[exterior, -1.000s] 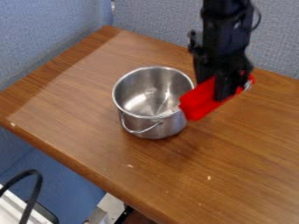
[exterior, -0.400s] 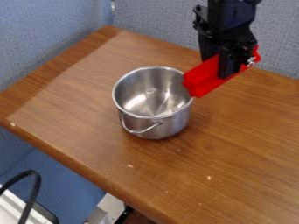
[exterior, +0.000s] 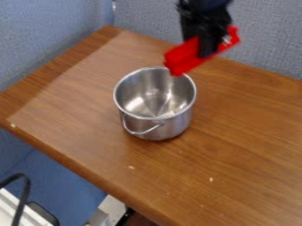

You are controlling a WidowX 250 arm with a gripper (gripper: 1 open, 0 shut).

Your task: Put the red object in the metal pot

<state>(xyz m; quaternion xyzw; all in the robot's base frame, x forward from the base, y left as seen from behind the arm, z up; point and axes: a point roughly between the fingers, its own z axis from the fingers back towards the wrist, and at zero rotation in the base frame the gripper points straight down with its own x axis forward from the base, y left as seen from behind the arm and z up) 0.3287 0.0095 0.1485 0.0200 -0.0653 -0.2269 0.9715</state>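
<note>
A bright red flat block, the red object [exterior: 192, 53], hangs tilted in the air, its lower end over the far rim of the metal pot [exterior: 154, 103]. My black gripper [exterior: 207, 33] points down and is shut on the block's upper part; its fingertips are partly lost against the red. The shiny steel pot stands upright near the middle of the wooden table [exterior: 236, 141], its wire handle hanging down at the front, and nothing lies inside it.
The table's front edge runs diagonally from left to lower right, with a drop to the floor beyond it. A blue-grey wall [exterior: 71, 22] stands behind the table. A dark cable [exterior: 18, 199] arches above a white surface at lower left.
My gripper has lifted the red block off the table beside the pot and carried it up and to the left, so it now hangs over the pot's far rim.
</note>
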